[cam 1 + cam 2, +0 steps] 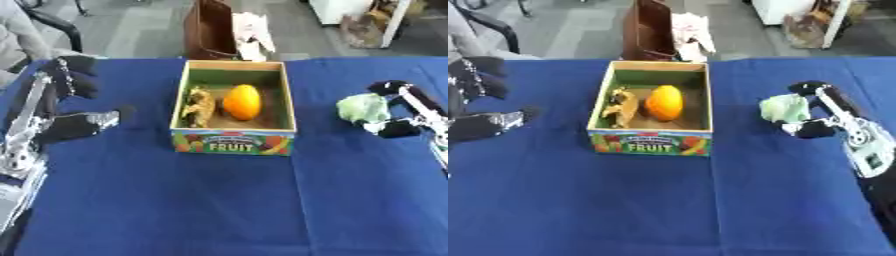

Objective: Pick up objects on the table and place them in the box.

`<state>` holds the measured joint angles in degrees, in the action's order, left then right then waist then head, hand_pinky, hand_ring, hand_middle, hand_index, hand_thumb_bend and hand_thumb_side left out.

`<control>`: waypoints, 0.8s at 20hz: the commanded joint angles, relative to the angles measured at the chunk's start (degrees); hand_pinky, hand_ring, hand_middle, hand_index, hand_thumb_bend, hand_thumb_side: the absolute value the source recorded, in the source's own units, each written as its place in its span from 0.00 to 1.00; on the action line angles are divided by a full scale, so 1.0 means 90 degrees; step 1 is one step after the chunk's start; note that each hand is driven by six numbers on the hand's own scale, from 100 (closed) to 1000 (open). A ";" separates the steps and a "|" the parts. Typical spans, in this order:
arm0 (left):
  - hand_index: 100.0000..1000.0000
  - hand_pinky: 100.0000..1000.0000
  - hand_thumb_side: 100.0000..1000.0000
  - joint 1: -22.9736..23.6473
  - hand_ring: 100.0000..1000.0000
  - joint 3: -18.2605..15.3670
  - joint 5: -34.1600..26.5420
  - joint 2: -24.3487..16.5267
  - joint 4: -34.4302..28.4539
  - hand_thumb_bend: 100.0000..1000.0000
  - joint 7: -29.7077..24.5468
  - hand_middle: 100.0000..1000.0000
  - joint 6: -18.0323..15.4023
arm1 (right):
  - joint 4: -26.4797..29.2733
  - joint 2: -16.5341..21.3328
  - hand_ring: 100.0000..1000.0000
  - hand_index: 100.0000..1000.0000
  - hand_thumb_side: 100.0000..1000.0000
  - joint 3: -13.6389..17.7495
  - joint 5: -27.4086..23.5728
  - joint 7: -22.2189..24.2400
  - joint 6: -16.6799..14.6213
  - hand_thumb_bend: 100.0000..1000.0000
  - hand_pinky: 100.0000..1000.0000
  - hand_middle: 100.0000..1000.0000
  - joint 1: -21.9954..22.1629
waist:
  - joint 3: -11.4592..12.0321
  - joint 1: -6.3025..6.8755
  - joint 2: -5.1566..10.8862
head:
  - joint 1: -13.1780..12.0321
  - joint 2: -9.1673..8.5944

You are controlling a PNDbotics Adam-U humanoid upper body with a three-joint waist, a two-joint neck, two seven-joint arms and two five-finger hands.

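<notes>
Pale green and rounded, with a crinkled, leafy surface, the object (783, 108) we take for a small cabbage or lettuce head sits between the fingers and thumb of the right hand (820, 112), to the right of the box (234, 141) and well apart from it. We note dark fingers (808, 87) curled over its top and a dark thumb below it, but the right hand is still open around the green object. We cannot tell whether the object touches the worktop (219, 200).

We record the box as a low open carton with tan rims, a green inner lining and a printed front panel reading FRUIT among pictured fruit. Inside it lie an orange, oval fruit (242, 102) near the middle and a tan, irregular item (199, 107) against the left wall; the two sit just beside each other.

We find the left hand (74, 100) to the left of the box, well apart from it, above the blue cloth of the worktop. Its fingers are spread and relaxed, and it holds nothing.
</notes>
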<state>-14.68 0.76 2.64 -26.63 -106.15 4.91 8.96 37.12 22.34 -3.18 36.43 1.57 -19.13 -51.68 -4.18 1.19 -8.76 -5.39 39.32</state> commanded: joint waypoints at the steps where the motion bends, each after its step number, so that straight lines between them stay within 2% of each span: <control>1: 0.72 0.53 0.01 -0.0082 0.51 -0.0004 0.0018 -0.0058 -0.0046 0.79 -0.0055 0.55 -0.0005 | -0.0088 0.0058 0.92 0.84 0.11 0.0092 0.0223 -0.0262 0.0133 0.42 0.80 0.83 -0.0180 | 0.0022 0.0006 0.0078 | 0.0037 0.0034; 6: 0.72 0.53 0.01 -0.0084 0.51 -0.0001 0.0025 -0.0047 -0.0040 0.79 -0.0070 0.55 0.0004 | -0.0309 0.0030 0.95 0.85 0.13 0.0155 0.0449 -0.0433 0.0303 0.43 0.83 0.85 -0.0195 | 0.0046 0.0011 0.0058 | 0.0060 0.0033; 8: 0.72 0.53 0.01 -0.0088 0.51 0.0001 0.0027 -0.0036 -0.0040 0.79 -0.0073 0.55 0.0006 | -0.0370 0.0025 0.92 0.84 0.12 0.0170 0.0504 -0.0429 0.0336 0.43 0.79 0.82 -0.0194 | 0.0046 0.0013 0.0051 | 0.0065 0.0033; 10: 0.72 0.53 0.01 -0.0088 0.51 0.0004 0.0027 -0.0028 -0.0043 0.79 -0.0077 0.55 0.0007 | -0.0407 0.0026 0.85 0.82 0.09 0.0182 0.0538 -0.0425 0.0376 0.41 0.69 0.78 -0.0186 | 0.0045 0.0014 0.0046 | 0.0067 0.0035; 11: 0.72 0.53 0.01 -0.0088 0.51 0.0004 0.0028 -0.0025 -0.0045 0.79 -0.0079 0.55 0.0007 | -0.0416 0.0028 0.79 0.80 0.04 0.0185 0.0554 -0.0428 0.0399 0.39 0.63 0.73 -0.0182 | 0.0044 0.0014 0.0044 | 0.0067 0.0035; 13: 0.72 0.53 0.01 -0.0085 0.51 0.0004 0.0027 -0.0021 -0.0047 0.79 -0.0080 0.55 0.0009 | -0.0416 0.0030 0.77 0.78 0.01 0.0191 0.0583 -0.0449 0.0450 0.38 0.61 0.71 -0.0176 | 0.0043 0.0014 0.0043 | 0.0066 0.0034; 15: 0.72 0.53 0.01 -0.0081 0.51 0.0007 0.0027 -0.0018 -0.0044 0.79 -0.0082 0.55 0.0012 | -0.0389 0.0041 0.58 0.63 0.00 0.0209 0.0595 -0.0543 0.0505 0.14 0.45 0.53 -0.0172 | 0.0041 0.0013 0.0043 | 0.0067 0.0034; 16: 0.72 0.53 0.01 -0.0079 0.51 0.0006 0.0028 -0.0015 -0.0044 0.79 -0.0082 0.55 0.0013 | -0.0357 0.0050 0.56 0.62 0.00 0.0227 0.0597 -0.0666 0.0540 0.12 0.43 0.51 -0.0169 | 0.0039 0.0012 0.0044 | 0.0065 0.0032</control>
<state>-14.70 0.96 2.78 -26.17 -105.85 4.28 9.10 33.31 21.80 -1.57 41.33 -3.73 -14.66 -52.21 -3.84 1.31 -9.13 -4.89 39.32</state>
